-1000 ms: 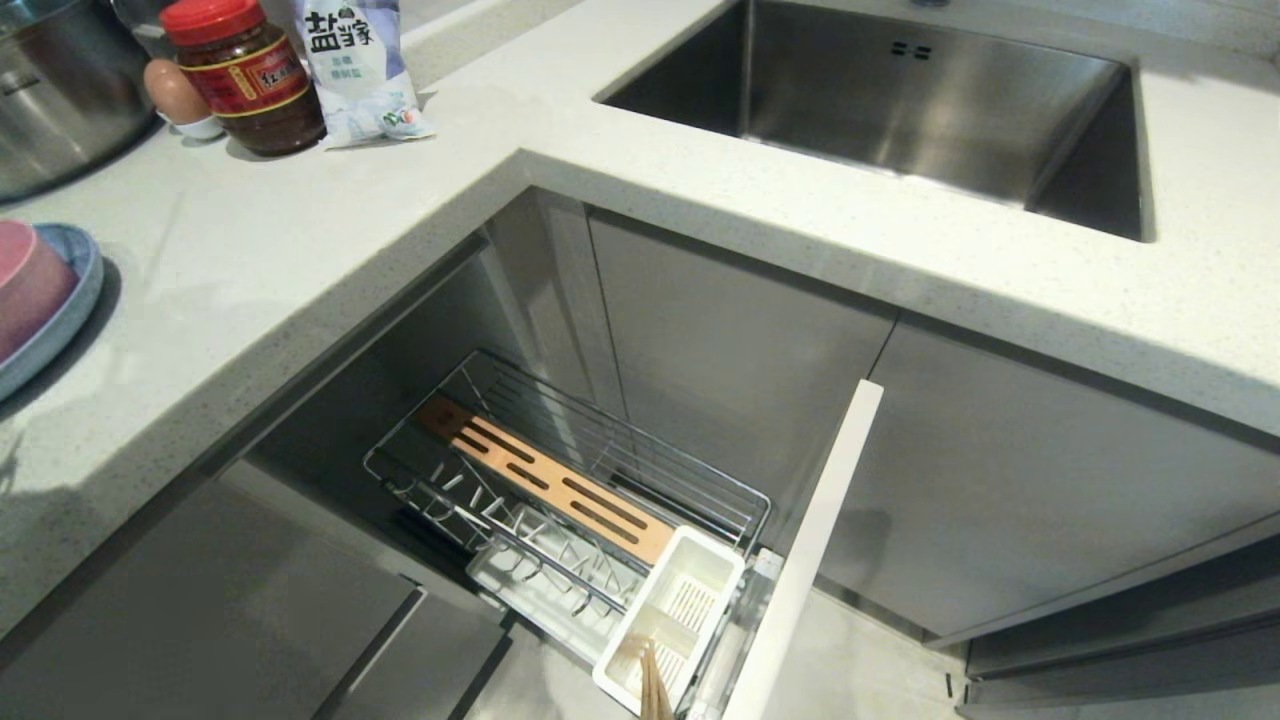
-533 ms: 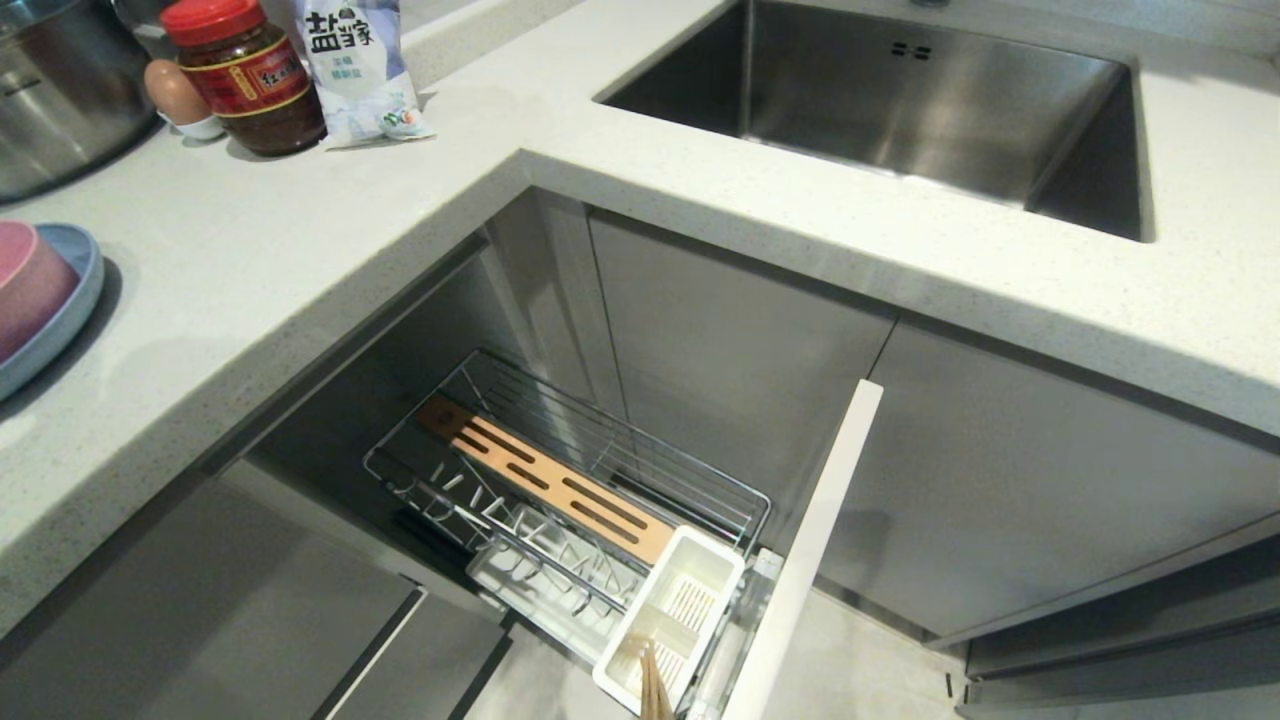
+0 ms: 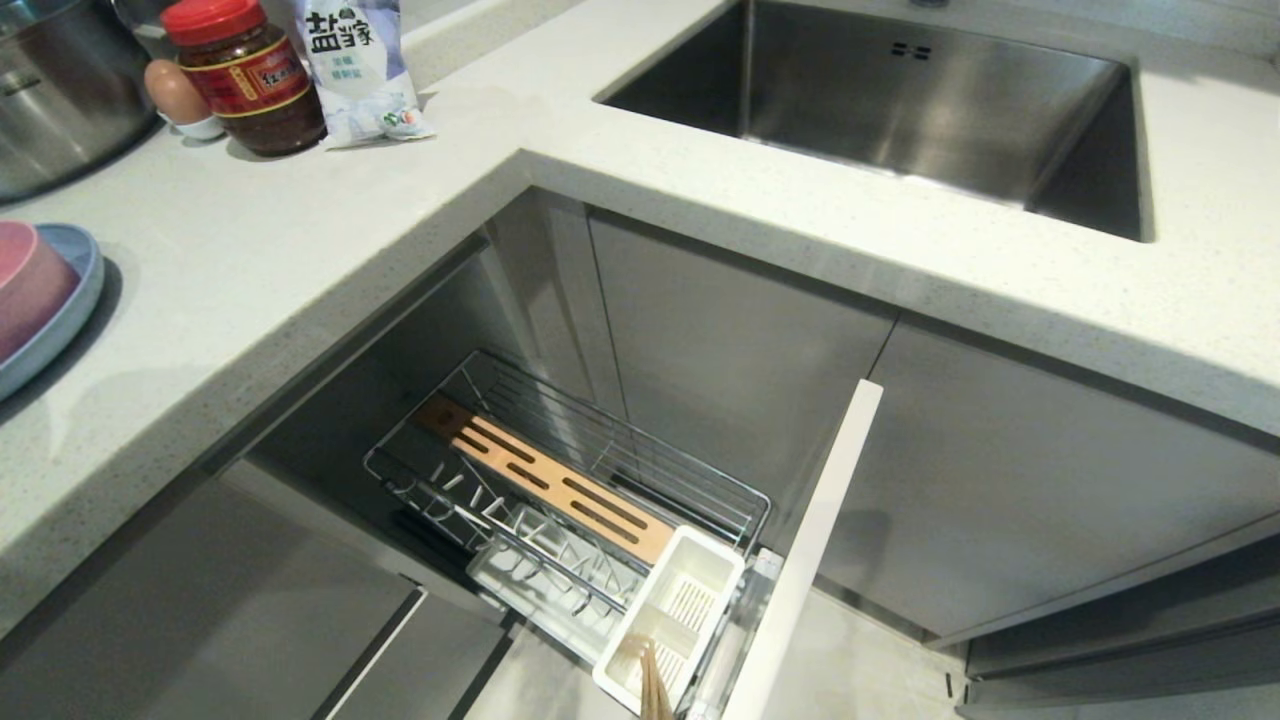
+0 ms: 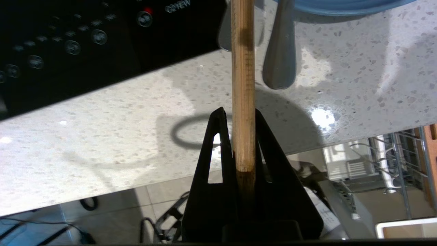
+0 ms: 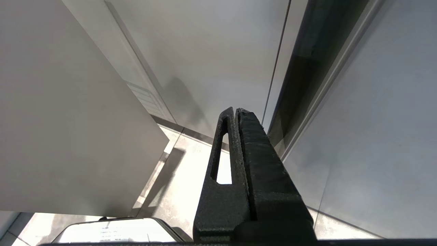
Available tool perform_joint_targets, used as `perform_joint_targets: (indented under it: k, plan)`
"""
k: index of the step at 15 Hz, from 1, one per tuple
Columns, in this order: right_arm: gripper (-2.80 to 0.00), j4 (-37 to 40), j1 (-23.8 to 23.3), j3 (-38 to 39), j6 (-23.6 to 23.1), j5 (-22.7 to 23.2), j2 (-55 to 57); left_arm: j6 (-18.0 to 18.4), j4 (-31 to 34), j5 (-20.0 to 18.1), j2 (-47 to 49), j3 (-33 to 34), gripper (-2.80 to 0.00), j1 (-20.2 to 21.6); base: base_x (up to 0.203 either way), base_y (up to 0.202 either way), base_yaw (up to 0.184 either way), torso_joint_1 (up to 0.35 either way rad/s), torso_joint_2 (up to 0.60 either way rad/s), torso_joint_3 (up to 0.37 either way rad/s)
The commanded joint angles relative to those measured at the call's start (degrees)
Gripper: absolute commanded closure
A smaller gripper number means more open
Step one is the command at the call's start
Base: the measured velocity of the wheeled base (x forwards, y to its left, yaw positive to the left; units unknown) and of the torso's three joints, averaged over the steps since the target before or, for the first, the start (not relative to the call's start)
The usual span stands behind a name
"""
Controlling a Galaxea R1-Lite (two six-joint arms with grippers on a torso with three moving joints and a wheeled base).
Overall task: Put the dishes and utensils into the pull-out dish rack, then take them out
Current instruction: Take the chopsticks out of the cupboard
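Speckled tabletop (image 4: 102, 143) is lying beneath the left gripper (image 4: 239, 119), whose fingers are clamping one chopstick (image 4: 243, 85). Right gripper (image 5: 235, 111) is hanging by the cabinet, fingers pressing together.

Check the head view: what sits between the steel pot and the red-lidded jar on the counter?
A brown egg in a small white cup stands between the pot and the jar.

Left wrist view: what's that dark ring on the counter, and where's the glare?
Left wrist view: the ring is a shadow on the countertop; a bright glare spot sits beside the end effector gripping a chopstick. Head view: softer light, dim under the counter around the dish rack.
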Motion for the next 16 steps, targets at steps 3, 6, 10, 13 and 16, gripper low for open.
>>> perform_joint_targets:
  k: [3, 6, 10, 13, 16]
  plan:
    - [0.0, -0.02, -0.04, 0.0, 0.05, 0.0, -0.24, -1.88, -5.05, -4.49, 0.29, 3.76, 0.0, 1.75, 0.0, 0.0, 0.0, 0.0, 0.0, 0.0]
    - [0.0, -0.02, -0.04, 0.0, 0.05, -0.03, -0.24, -2.02, -7.09, -7.96, 0.42, 5.62, 0.0, 3.09, 0.0, 0.0, 0.0, 0.0, 0.0, 0.0]
    - [0.0, -0.02, 0.05, 0.0, 0.05, -0.05, -0.24, -2.02, -9.59, -10.07, 1.22, 7.29, 0.0, 3.87, 0.0, 0.0, 0.0, 0.0, 0.0, 0.0]
    - [0.0, -0.02, -0.04, 0.0, 0.05, 0.03, -0.24, -1.94, -10.19, -13.49, 1.92, 7.2, 0.0, 5.03, 0.0, 0.0, 0.0, 0.0, 0.0, 0.0]
    - [0.0, -0.02, 0.03, 0.0, 0.05, -0.03, -0.24, -1.94, -10.28, -15.68, 2.8, 7.12, 0.0, 5.39, 0.0, 0.0, 0.0, 0.0, 0.0, 0.0]
